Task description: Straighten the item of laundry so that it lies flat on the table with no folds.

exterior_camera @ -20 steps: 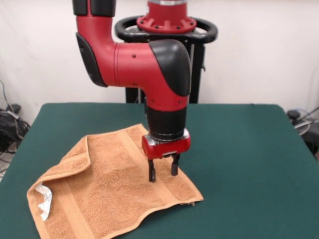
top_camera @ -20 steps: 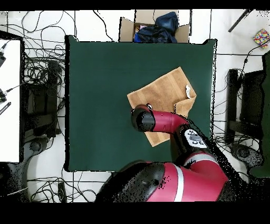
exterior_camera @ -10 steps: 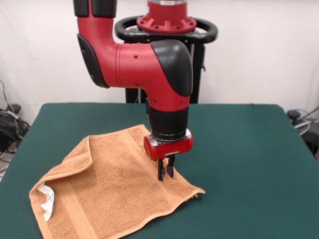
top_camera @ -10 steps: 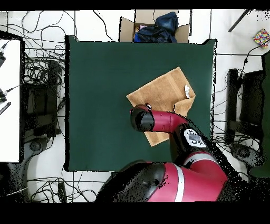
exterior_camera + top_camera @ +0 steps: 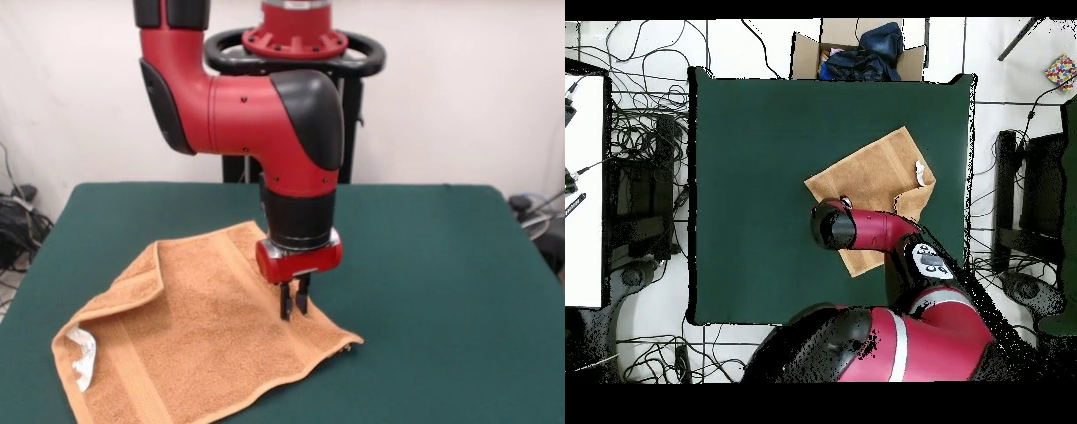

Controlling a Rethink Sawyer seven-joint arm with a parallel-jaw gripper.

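While the table (image 5: 424, 265) is spreading its dark green top across most of both views, the red and black arm (image 5: 265, 115) is coming down over it from above and is hiding part of the cloth in the overhead view. The orange-tan towel (image 5: 194, 336) is lying on the table, in the front view on the near left part of the green surface, and in the overhead view (image 5: 870, 175) toward the right side of the table, turned at an angle to the table's edges. The towel is not lying flat: in the front view its left edge is folding over onto itself in a raised ridge, and the near left corner is curling up, where the small white tag (image 5: 81, 358) is showing. A woven band is running across the cloth near its right end. The right corner of the towel is pointing toward the middle of the table and is resting on the green top.

The end effector (image 5: 294, 302) is pointing straight down over the right portion of the towel, near that band. Its two dark fingers are standing close together with their tips at the cloth surface, pinching the towel fabric between them. A cardboard box (image 5: 855, 50) holding dark cloth is sitting just beyond the table's edge at the top of the overhead view.
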